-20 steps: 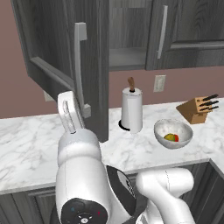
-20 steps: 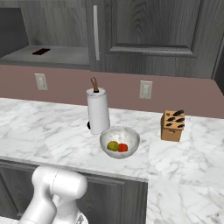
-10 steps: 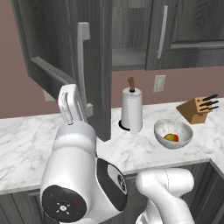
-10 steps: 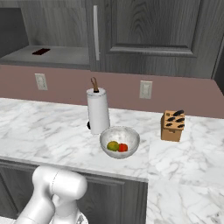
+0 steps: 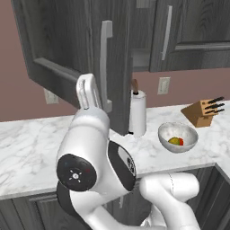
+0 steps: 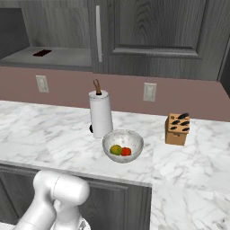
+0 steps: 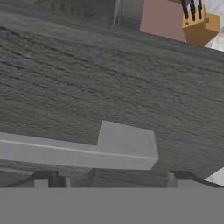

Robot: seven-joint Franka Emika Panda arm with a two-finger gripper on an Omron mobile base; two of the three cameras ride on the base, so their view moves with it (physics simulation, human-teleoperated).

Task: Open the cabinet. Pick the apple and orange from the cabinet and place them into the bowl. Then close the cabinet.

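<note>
The dark grey cabinet's left door (image 5: 81, 54) stands swung out over the counter, its long silver bar handle (image 5: 106, 58) facing me. My wrist (image 5: 88, 92) rises just in front of its lower part. In the hand view my gripper (image 7: 114, 179) is open, its tips wide apart and close to the door face, just below the end of the handle (image 7: 127, 151). The cabinet's shelf (image 6: 58, 57) holds a small dark item (image 6: 42, 53). The speckled bowl (image 5: 188, 132) (image 6: 134, 140) sits on the counter with a red fruit (image 6: 126, 151) and a yellow-green fruit (image 6: 116, 149) inside.
A white paper-towel roll (image 5: 137, 117) (image 6: 100, 114) stands left of the bowl, near the door's edge. A wooden knife block (image 5: 204, 111) (image 6: 176, 129) sits to the right. The right cabinet door (image 6: 152, 31) is shut. The marble counter (image 6: 40, 130) stretches left.
The open door has swung to the right, toward the cabinet front, and my wrist has moved up and right with it. Bowl, roll and block are unmoved.
</note>
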